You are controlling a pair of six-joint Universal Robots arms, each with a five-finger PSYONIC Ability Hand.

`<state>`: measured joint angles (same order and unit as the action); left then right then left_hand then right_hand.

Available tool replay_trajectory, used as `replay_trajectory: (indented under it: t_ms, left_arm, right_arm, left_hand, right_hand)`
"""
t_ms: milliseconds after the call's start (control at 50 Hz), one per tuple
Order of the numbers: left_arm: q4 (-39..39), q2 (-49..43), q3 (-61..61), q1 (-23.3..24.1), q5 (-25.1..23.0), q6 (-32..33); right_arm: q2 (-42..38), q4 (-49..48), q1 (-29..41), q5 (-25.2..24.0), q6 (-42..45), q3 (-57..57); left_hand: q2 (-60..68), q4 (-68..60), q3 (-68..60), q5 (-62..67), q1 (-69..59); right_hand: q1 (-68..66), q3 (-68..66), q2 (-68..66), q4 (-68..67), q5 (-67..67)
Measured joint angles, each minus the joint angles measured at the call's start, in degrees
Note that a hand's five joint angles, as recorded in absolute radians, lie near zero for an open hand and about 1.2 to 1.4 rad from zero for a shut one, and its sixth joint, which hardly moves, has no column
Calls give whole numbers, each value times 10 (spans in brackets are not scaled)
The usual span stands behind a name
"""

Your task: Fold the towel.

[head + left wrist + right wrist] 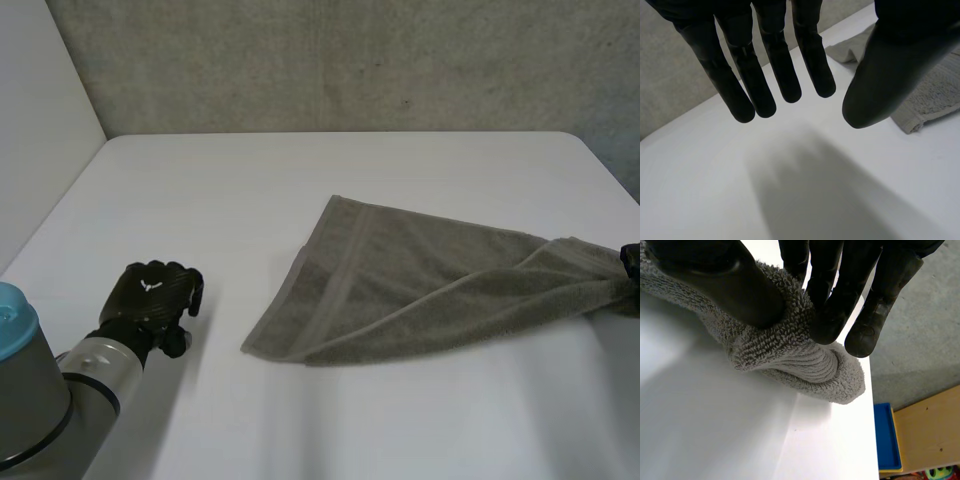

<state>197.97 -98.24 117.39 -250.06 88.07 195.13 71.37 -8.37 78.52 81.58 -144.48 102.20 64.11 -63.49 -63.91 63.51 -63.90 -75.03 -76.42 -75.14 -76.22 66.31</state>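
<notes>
- Presently, the left hand (785, 60) is held over the bare table (220, 200) with its fingers curled, and nothing is gripped. The towel (400, 290) lies beside its thumb, with the nearest corner just clear of it.
- Between the hands, the towel is spread flat at the left-hand end and drawn into a narrowing, bunched strip toward the right hand. Its long axis is therefore judged to run from one hand to the other.
- At the right hand (840, 295), the bunched end is pinched between thumb and fingertips. It is probably a corner, though that cannot be made out.
- For a clean fold, the free corner by the left hand should be taken first, then both ends carried over evenly so the edges are matched.
</notes>
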Motion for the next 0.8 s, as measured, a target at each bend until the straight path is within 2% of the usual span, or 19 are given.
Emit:
replay_trajectory:
  t_ms: [40, 80, 340, 380, 500, 640, 800]
  left_arm:
    - [-3, 2, 3, -8, 1, -11]
    - [-5, 3, 5, -13, 1, -17]
    - [-8, 3, -2, -8, 3, -29]
    - [-8, 0, -12, 7, 3, -29]
    - [-8, -27, -45, 54, 4, -30]
    - [-14, -97, -106, 109, 7, -32]
    - [-21, -172, -175, 151, 8, -44]
  right_arm:
    - [6, -10, 0, 5, -14, 14]
    - [10, -17, 1, 7, -23, 25]
    - [19, -25, 27, 5, -36, 56]
    - [26, -24, 29, 5, -36, 55]
    - [44, -23, 28, 5, -35, 51]
    - [52, -24, 26, 3, -35, 53]
    - [51, -25, 26, 2, -35, 61]
  left_hand:
    - [75, -77, -78, 75, -76]
    - [99, -106, -103, 103, -101]
    - [73, -84, -79, 84, -75]
    - [-36, 30, 36, -26, 36]
    - [-195, 187, 193, -190, 193]
    - [-220, 212, 223, -224, 219]
    - [-220, 212, 223, -224, 219]
  right_hand:
    - [-2, -7, -2, -8, 3]
    - [-2, -7, -2, -10, 3]
    - [-2, -9, -3, -10, 4]
    - [-2, -9, -3, -10, 4]
    - [-2, -9, -3, -10, 4]
    - [-2, -9, -3, -10, 4]
    - [-2, -9, -3, -10, 4]
